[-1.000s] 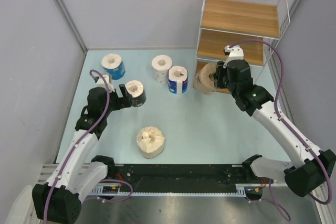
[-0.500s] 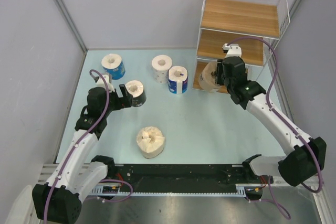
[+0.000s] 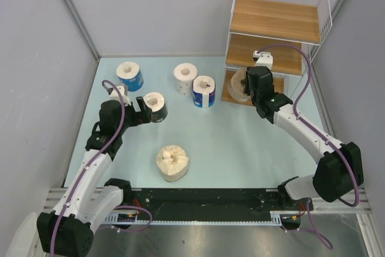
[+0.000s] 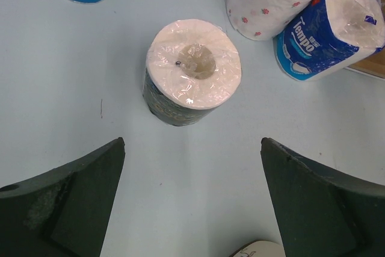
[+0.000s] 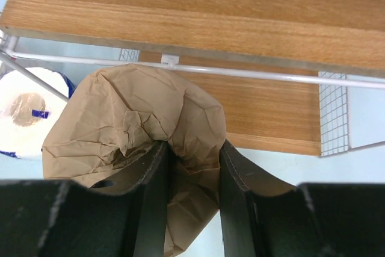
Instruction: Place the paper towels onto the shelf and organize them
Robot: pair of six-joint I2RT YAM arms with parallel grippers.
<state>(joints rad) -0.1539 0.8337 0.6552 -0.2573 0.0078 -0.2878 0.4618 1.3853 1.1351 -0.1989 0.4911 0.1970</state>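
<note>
At far left we see one blue roll point(image 3: 129, 75) upright on the table point(image 3: 240, 148); the left wrist view cuts it off at its top edge. Next, the left gripper point(image 4: 192, 144) stands wide with nothing in it. Its fingers are spread on the near side of the dark-wrapped roll point(image 4: 192, 70), which stands upright and apart from them.

Nearer the arm bases sits the cream roll point(image 3: 172, 162), well apart from the others; the left wrist view catches only a sliver of it at the bottom edge. Toward the middle, the red-speckled white roll point(image 3: 185, 78) and the second blue roll point(image 3: 204, 91) stand just beside each other.

At right, the right gripper point(image 5: 194, 148) is narrowed on the crumpled wrapper of the tan-brown roll point(image 5: 132, 112), at the left front end of the lowest board of the shelf point(image 3: 274, 19). From above, the gripper body hides much of that roll, and we cannot tell whether it rests on the board.
</note>
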